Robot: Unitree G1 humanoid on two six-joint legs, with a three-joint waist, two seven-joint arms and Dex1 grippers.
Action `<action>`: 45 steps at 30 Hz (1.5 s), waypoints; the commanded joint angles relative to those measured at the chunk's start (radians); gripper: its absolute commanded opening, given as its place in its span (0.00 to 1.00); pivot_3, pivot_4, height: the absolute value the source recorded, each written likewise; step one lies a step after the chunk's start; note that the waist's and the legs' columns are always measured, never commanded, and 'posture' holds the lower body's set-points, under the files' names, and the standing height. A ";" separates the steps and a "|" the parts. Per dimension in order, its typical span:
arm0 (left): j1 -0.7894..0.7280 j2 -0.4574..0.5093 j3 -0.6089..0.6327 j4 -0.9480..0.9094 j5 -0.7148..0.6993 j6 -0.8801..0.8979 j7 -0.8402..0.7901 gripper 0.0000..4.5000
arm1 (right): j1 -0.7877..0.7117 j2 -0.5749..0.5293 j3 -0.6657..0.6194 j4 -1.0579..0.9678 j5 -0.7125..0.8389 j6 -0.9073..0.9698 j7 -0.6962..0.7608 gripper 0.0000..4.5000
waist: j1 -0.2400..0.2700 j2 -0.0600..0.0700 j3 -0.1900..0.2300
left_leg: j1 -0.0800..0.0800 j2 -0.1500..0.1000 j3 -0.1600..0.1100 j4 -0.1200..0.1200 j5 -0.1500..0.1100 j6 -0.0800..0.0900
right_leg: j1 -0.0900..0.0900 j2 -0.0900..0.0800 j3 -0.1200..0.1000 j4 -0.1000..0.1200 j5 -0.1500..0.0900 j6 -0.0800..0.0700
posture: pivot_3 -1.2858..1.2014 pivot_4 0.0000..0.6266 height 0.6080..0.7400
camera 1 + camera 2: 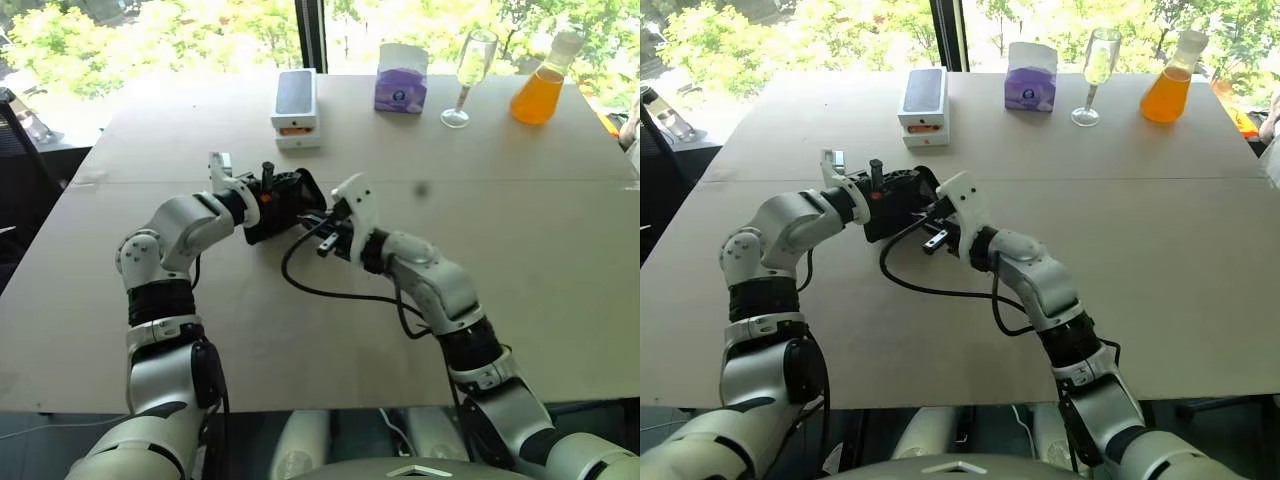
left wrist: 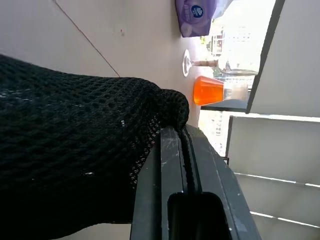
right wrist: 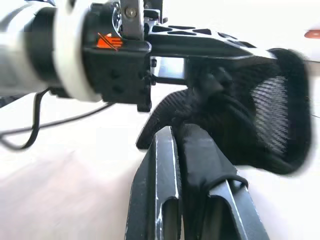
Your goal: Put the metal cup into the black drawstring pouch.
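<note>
The black drawstring pouch hangs just above the middle of the table between my two grippers. My left gripper is shut on its mesh fabric, with one edge pinched between the fingers. My right gripper comes in from the right and is shut on a fold of the pouch's fabric and its thin cord. The right wrist view also shows the left gripper holding the pouch from above. The metal cup is hidden.
At the table's far edge stand a white box with a dark top, a purple tissue box, a tall clear glass and an orange flask. A black cable loops over the table below the grippers.
</note>
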 commanded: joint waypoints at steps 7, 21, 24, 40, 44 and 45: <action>-0.019 0.036 -0.098 -0.137 0.260 0.057 -0.351 0.00 | -0.025 -0.143 -0.173 -0.285 0.221 0.212 0.042 0.03 | -0.004 0.000 0.000 | 0.000 0.000 0.000 -0.001 0.000 0.000 | 0.000 0.001 0.001 0.001 0.000 0.000 | 0.52 0.24 1.00; -0.051 -0.059 0.077 0.036 0.038 0.033 -0.126 0.00 | -0.018 -0.020 -0.055 -0.129 0.120 0.176 -0.085 0.56 | -0.005 0.000 0.000 | 0.000 0.000 0.001 0.000 0.000 0.000 | -0.002 0.000 0.003 0.002 0.000 0.000 | 0.52 0.24 1.00; -0.061 -0.048 0.089 0.071 0.000 0.044 -0.104 0.00 | -0.039 0.015 -0.067 -0.075 0.105 0.154 -0.112 0.56 | -0.005 0.000 0.000 | 0.000 0.000 0.000 0.000 0.000 0.000 | -0.002 0.000 0.003 0.002 0.000 0.000 | 0.52 0.24 1.00; -0.052 -0.041 0.080 0.065 -0.095 0.060 -0.040 0.00 | -0.134 0.128 -0.091 0.137 0.075 0.038 -0.106 0.56 | -0.007 0.000 0.000 | 0.000 0.000 0.000 -0.001 0.000 0.000 | -0.005 0.000 0.003 0.003 0.000 0.000 | 0.52 0.24 1.00; -0.034 -0.053 0.064 0.015 -0.116 0.047 -0.013 0.00 | -0.147 0.140 -0.098 0.162 0.079 0.027 -0.104 0.56 | -0.008 0.000 0.000 | 0.000 0.000 0.001 -0.001 0.000 0.000 | -0.005 0.000 0.003 0.003 0.000 0.000 | 0.52 0.24 1.00; -0.029 -0.058 0.060 0.001 -0.123 0.041 -0.005 0.00 | -0.149 0.142 -0.101 0.168 0.082 0.026 -0.104 0.56 | -0.007 0.000 0.000 | 0.000 0.000 0.001 -0.001 0.000 0.000 | -0.005 0.000 0.003 0.003 0.000 0.000 | 0.52 0.24 1.00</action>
